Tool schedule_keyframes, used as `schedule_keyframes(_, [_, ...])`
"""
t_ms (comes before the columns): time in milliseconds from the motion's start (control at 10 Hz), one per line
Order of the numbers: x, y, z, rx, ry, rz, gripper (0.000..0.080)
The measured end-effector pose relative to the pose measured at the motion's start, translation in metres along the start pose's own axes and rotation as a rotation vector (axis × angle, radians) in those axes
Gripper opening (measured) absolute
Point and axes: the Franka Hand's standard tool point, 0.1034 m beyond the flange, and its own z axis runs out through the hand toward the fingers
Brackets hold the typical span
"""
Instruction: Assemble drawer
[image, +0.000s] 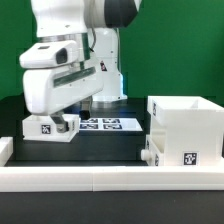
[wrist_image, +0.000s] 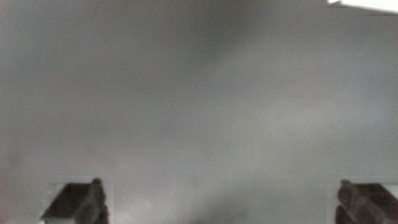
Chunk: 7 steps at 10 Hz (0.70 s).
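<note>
The drawer's tall white casing (image: 185, 125) stands at the exterior view's right, open at the top, with a tag on its front. One small white tray (image: 47, 128) with a tag lies at the exterior view's left. A second small white part (image: 151, 155) sits against the casing's lower left side. My gripper (image: 66, 118) hangs low beside the left tray, mostly hidden by the white hand. In the wrist view my gripper (wrist_image: 222, 205) is open. Its dark fingertips (wrist_image: 75, 203) stand wide apart with only a blurred grey surface between them.
The marker board (image: 105, 124) lies flat on the dark table between the tray and the casing. A long low white rail (image: 100, 178) runs along the front. A white corner (wrist_image: 365, 3) shows at the wrist view's edge. A green wall is behind.
</note>
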Motion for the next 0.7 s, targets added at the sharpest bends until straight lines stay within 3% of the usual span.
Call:
schedule_keyframes(300, [-0.033, -0.013, -0.008, -0.03, -0.001, 0.282, 0.0648])
schedule_keyframes(700, [-0.034, -0.018, -0.008, -0.037, 0.003, 0.486, 0.0648])
